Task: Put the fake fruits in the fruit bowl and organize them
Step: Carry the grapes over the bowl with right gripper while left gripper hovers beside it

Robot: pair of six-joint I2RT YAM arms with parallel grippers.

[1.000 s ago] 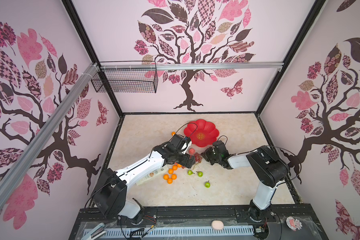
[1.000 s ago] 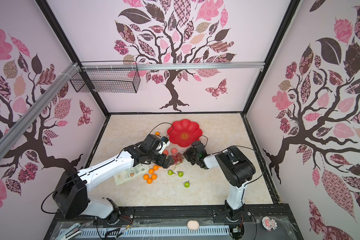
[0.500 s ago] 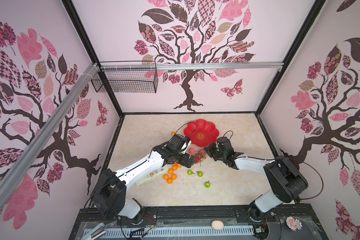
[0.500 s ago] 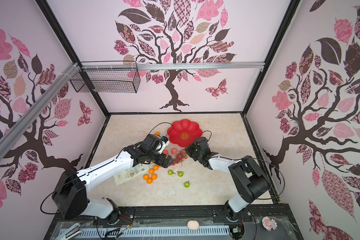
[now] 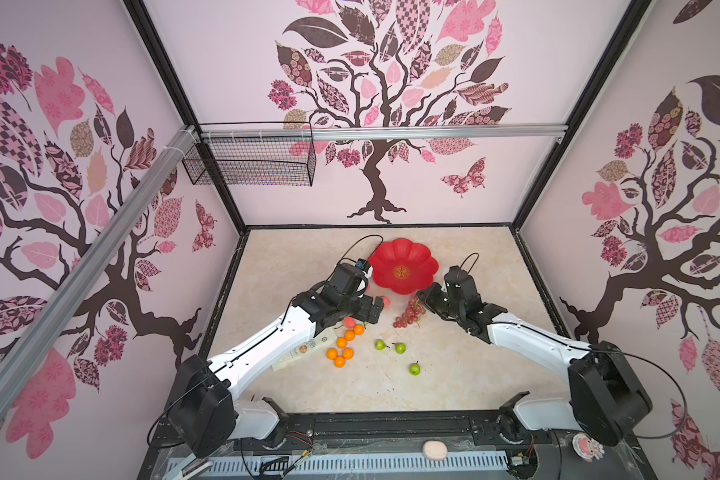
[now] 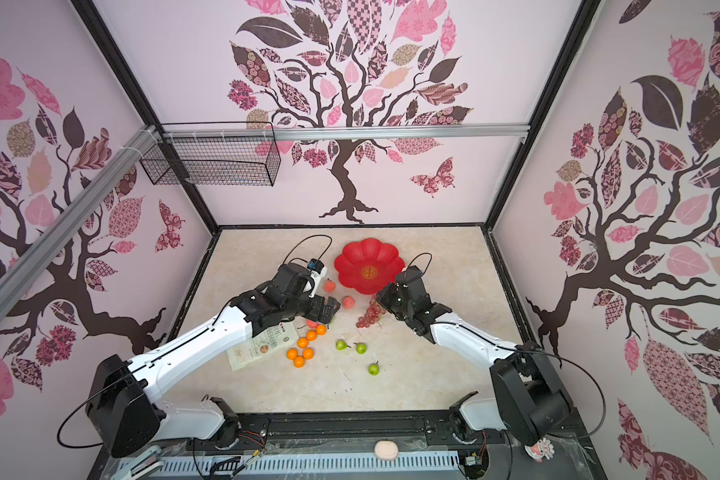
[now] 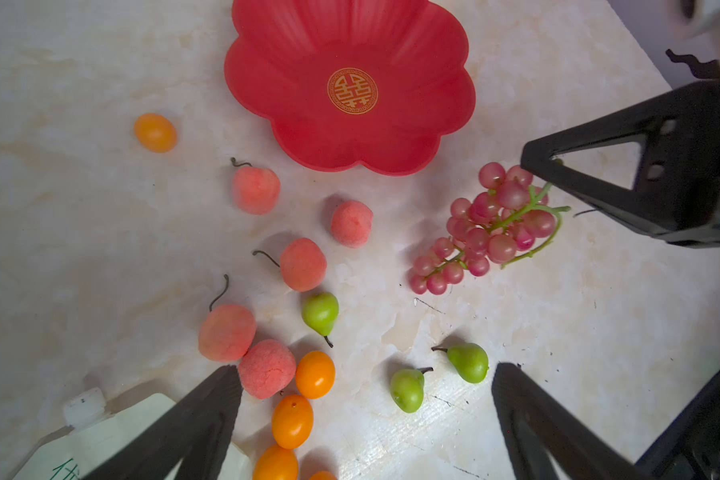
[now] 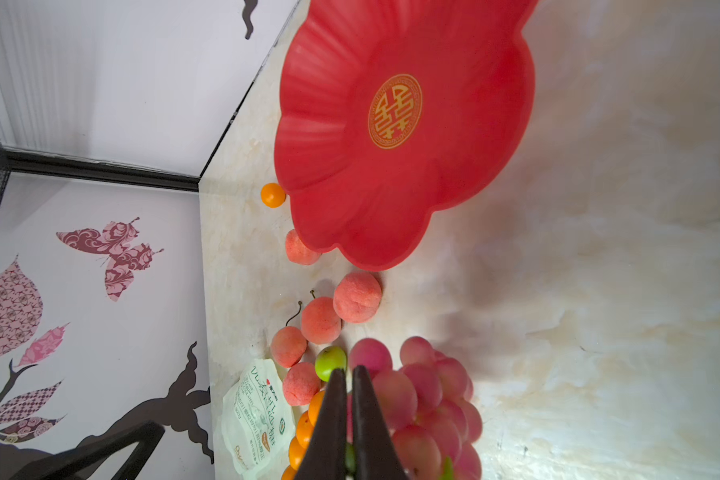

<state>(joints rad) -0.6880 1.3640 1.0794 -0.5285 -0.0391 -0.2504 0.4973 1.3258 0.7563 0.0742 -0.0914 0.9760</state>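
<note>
Change since a second ago: the right arm has unfolded, its elbow swung out toward the right wall, while the right gripper (image 8: 349, 370) has stayed near the bowl's front edge. The grape bunch (image 7: 491, 232) has shifted slightly away from the left gripper (image 7: 368, 369). The left arm has raised its gripper a little, its elbow swinging out to the left.

Jaws: the right pair is pressed together on the bunch's green stem (a sliver of green shows between the fingers in the right wrist view). The left pair stands wide apart above the loose fruit, holding nothing.

Location: the fruit bowl (image 5: 391, 257) sits mid-table toward the back wall. The peaches (image 7: 303, 264), oranges (image 5: 341, 352), pears (image 5: 414, 368) and grapes are all outside it, in front.

Obscured: in both top views the left arm covers several peaches and part of the white pouch (image 6: 262, 345). A lone orange (image 7: 155, 132) beside the bowl shows only in the wrist views. The bunch hangs clear of the table.
</note>
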